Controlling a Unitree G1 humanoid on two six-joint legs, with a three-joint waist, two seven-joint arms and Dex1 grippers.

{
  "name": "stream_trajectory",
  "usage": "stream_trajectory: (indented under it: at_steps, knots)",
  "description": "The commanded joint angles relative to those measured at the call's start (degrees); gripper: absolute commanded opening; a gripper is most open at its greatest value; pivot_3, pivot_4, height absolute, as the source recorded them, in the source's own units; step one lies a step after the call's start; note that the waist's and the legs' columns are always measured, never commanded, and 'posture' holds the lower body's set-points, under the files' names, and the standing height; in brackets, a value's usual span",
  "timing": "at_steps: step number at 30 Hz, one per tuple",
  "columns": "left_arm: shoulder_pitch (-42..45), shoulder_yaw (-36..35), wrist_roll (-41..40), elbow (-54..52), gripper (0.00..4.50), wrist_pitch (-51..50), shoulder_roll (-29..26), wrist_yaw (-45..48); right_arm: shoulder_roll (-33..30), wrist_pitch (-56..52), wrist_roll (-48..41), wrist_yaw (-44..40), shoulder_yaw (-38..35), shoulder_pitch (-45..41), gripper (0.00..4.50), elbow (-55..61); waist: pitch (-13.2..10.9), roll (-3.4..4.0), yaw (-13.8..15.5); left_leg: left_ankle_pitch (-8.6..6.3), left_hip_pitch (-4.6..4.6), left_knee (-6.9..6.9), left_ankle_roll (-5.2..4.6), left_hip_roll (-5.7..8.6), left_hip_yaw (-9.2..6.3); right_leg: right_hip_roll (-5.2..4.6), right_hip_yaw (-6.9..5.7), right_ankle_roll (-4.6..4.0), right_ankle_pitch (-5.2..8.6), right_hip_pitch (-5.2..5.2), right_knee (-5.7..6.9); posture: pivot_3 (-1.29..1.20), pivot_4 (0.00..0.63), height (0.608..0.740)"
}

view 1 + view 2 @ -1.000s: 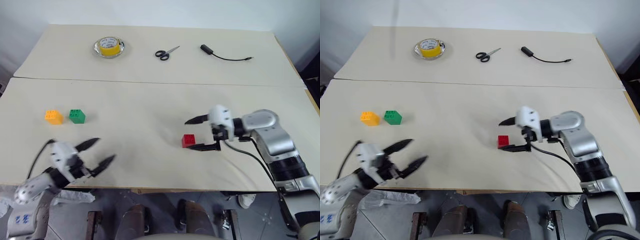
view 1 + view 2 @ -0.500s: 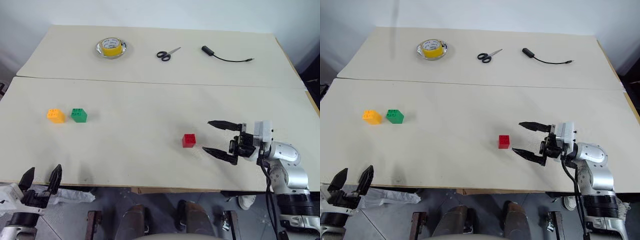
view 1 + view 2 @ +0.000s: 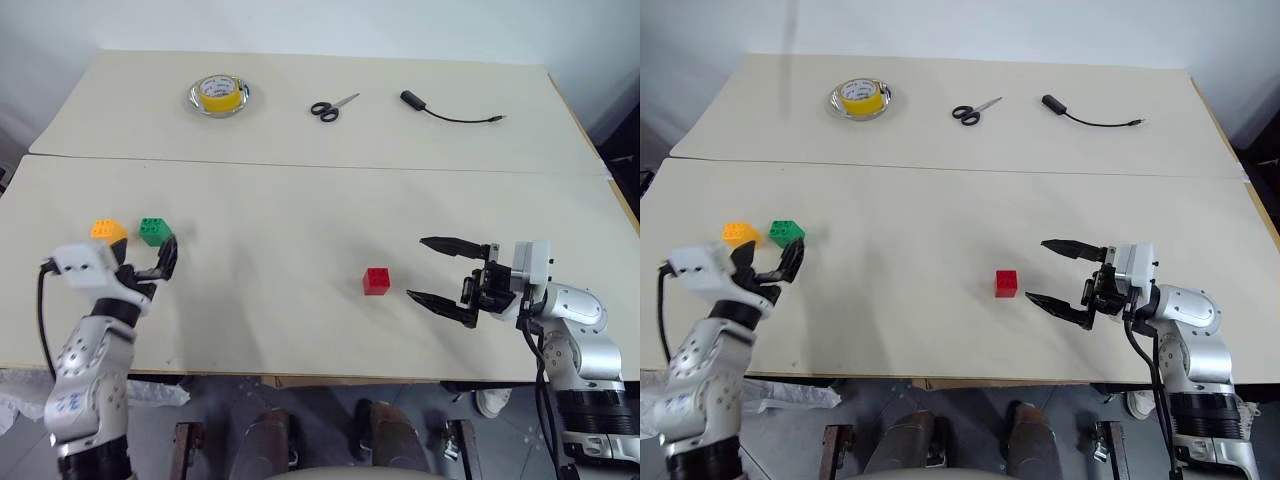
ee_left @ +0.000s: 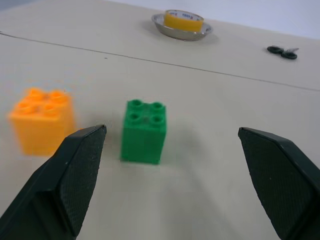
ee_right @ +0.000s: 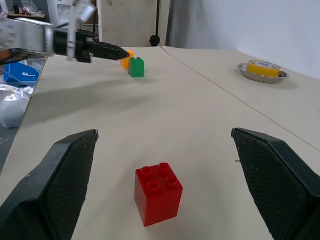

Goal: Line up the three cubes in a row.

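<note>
Grippers (image 3: 445, 270) hover, spread, over beige table (image 3: 300, 200).

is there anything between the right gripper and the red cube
Nothing visible. The right gripper is open and points at the red cube across bare table. The green cube and orange cube sit far off by the left gripper.

glossy plastic cubes (image 4: 144, 131) on a matt table (image 3: 300, 210).
</note>
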State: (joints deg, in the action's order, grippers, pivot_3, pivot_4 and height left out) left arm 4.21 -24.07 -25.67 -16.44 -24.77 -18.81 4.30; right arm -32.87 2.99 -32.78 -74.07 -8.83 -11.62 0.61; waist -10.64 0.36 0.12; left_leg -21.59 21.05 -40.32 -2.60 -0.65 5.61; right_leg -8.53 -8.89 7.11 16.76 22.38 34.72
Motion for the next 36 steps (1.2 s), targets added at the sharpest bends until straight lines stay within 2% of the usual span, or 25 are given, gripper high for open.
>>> stream_trajectory:
  at_steps: [1, 6, 13, 16, 22, 24, 27, 28, 29, 32, 36]
  knots:
    - [3.7, 1.7, 4.1, 3.3, 4.50, 0.2, -1.0, -2.0, -1.0, -1.4, -1.2, 1.0, -0.7, 0.7, 4.48, 3.6, 0.0, -0.01, 0.1, 0.01, 0.00, 0.00, 0.01, 0.00, -0.01, 0.00, 0.00, 0.00, 0.00, 0.00, 0.02, 0.00, 0.150, 0.740]
    - [9.2, 2.2, 7.4, 9.8, 4.50, 2.5, -1.0, -3.4, -1.2, -2.5, -0.9, 2.4, -1.3, 2.7, 4.48, 5.3, 0.0, -0.01, 0.7, 0.03, 0.00, -0.01, 0.03, 0.02, 0.01, 0.00, 0.00, 0.00, 0.00, 0.00, 0.02, 0.00, 0.150, 0.740]
    - [10.8, 3.4, 8.4, 12.1, 4.50, 3.4, -0.3, -2.2, -0.6, -2.9, -0.7, 4.8, -1.1, 3.9, 4.48, 6.7, 0.0, -0.01, 1.3, 0.04, 0.03, -0.04, 0.03, 0.02, 0.01, 0.00, 0.00, 0.00, 0.00, 0.03, 0.02, 0.00, 0.150, 0.740]
    - [12.1, 3.6, 8.7, 13.8, 3.95, 4.5, -0.4, -1.5, -0.3, -2.8, -0.5, 5.5, -0.8, 4.0, 4.50, 7.1, 0.0, -0.02, 1.4, 0.05, 0.04, -0.07, 0.04, 0.02, 0.00, 0.00, -0.01, 0.00, 0.00, 0.02, 0.04, 0.00, 0.150, 0.740]
    - [12.8, 3.7, 8.7, 15.5, 2.09, 4.7, -1.9, 1.2, -0.7, -3.2, -0.7, 6.5, -1.0, 4.6, 4.50, 7.8, 0.0, -0.02, 1.3, 0.05, 0.05, -0.08, 0.04, 0.02, -0.01, 0.01, -0.01, 0.01, 0.00, 0.03, 0.04, 0.00, 0.150, 0.740]
    - [12.8, 3.5, 5.2, 15.6, 1.52, 5.0, -2.7, 7.1, -1.0, -3.6, -0.8, 7.2, -1.5, 5.2, 4.50, 8.4, 0.0, -0.02, 1.3, 0.05, 0.05, -0.08, 0.04, 0.02, -0.01, 0.01, -0.01, 0.01, 0.00, 0.03, 0.05, 0.00, 0.150, 0.740]
    - [13.4, 4.0, -6.2, 13.2, 1.50, 5.4, -10.3, 32.9, -2.8, -5.4, -2.2, 7.7, -3.8, 7.2, 4.50, 10.5, 0.0, -0.04, 1.3, 0.06, 0.13, -0.10, 0.04, 0.00, 0.00, 0.02, -0.04, 0.00, 0.00, 0.09, 0.07, 0.00, 0.150, 0.740]
    - [13.8, 4.4, -8.8, 12.8, 1.50, 4.6, -12.6, 39.0, -3.4, -5.7, -2.5, 7.7, -4.4, 7.7, 4.50, 11.0, 0.0, -0.04, 1.3, 0.05, 0.17, -0.14, 0.05, 0.00, -0.01, 0.02, -0.06, 0.00, 0.01, 0.12, 0.08, 0.00, 0.150, 0.740]
    - [14.6, 7.8, -10.2, 11.7, 1.50, 4.7, -16.7, 49.6, -4.6, -5.8, -2.7, 7.0, -5.8, 8.8, 4.50, 10.8, 0.0, -0.04, 1.3, 0.05, 0.18, -0.16, 0.05, -0.01, -0.02, 0.03, -0.06, 0.00, 0.01, 0.12, 0.06, 0.00, 0.150, 0.740]
    - [21.2, 20.5, -4.5, 16.1, 1.50, 8.8, -22.0, 67.0, -7.1, -4.8, -2.9, 5.5, -9.6, 11.9, 4.50, 9.8, 0.0, 0.06, 2.0, 0.05, 0.12, -0.19, 0.05, 0.11, -0.03, 0.00, -0.03, 0.02, 0.02, 0.00, 0.07, 0.00, 0.150, 0.740]
    - [29.7, 31.5, 3.2, 25.9, 1.50, 16.1, -16.9, 73.5, -7.7, -3.7, -2.3, 5.2, -11.8, 15.4, 4.50, 10.0, 0.1, 0.22, 1.9, 0.05, 0.02, -0.22, 0.04, 0.40, 0.06, 0.04, 0.06, 0.08, -0.01, -0.09, 0.01, 0.00, 0.150, 0.740]
